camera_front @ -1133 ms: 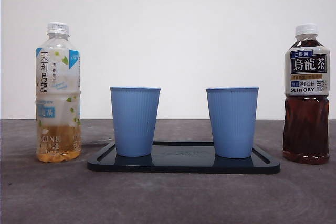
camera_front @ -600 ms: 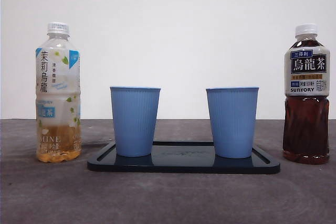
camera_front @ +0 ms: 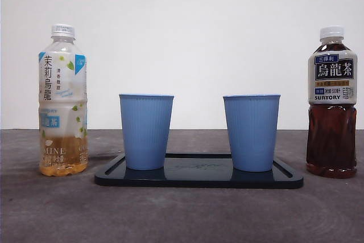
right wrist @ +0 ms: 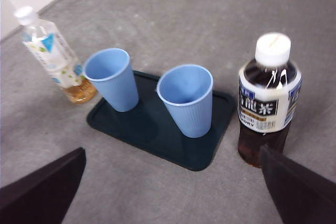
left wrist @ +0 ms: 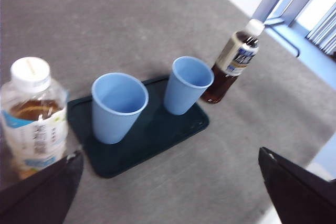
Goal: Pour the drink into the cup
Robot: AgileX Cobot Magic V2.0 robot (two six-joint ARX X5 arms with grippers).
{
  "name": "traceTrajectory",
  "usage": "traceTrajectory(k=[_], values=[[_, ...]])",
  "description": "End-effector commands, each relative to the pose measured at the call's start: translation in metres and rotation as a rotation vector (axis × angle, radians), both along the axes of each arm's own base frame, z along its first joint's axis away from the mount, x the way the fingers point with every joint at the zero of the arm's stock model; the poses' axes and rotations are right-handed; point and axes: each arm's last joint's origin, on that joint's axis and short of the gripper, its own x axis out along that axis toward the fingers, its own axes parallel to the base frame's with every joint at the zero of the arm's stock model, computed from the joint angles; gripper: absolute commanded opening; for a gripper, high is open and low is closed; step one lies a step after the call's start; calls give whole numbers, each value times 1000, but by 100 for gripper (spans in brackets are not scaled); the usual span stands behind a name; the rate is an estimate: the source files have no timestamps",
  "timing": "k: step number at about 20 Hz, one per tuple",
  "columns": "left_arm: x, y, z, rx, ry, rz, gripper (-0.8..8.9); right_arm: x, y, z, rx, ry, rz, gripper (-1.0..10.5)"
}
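Your left pincer hangs above the worktop with its jaws spread wide and nothing between them; the jasmine tea bottle stands well beyond the jaws, not touching them. Your right pincer is released in the same way — jaws far apart, empty — and the oolong tea bottle stands well beyond its jaws.

In the front view you see no arm. The dark tray lies in the middle of the grey worktop and carries two blue ribbed cups, both upright: the left cup and the right cup, apart from each other. Both look empty in the wrist views. The jasmine tea bottle stands upright at the left of the tray, capped, with only a little pale drink at its bottom. The oolong tea bottle stands upright at the right of the tray, capped, nearly full of dark tea — well apart from the other bottle.
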Motion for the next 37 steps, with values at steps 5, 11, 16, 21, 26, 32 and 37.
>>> traceTrajectory(k=[5,11,16,21,26,32,37], values=[[0,0,4,28,-41,-14,526,29,7,-48,69,4,-75,557],[2,-1,3,45,-51,-24,526,56,9,-92,80,-91,-242,557],[2,-1,5,38,-72,-25,526,73,12,-118,46,-144,-286,557],[2,-1,5,38,-72,-26,526,86,14,-130,24,-220,-297,557],[1,-2,5,38,-73,-37,526,101,18,-140,-22,-228,-281,557],[1,-2,5,38,-72,-37,526,115,21,-151,-32,-238,-299,557],[1,-2,5,38,-72,-37,526,124,23,-161,-32,-245,-308,557]])
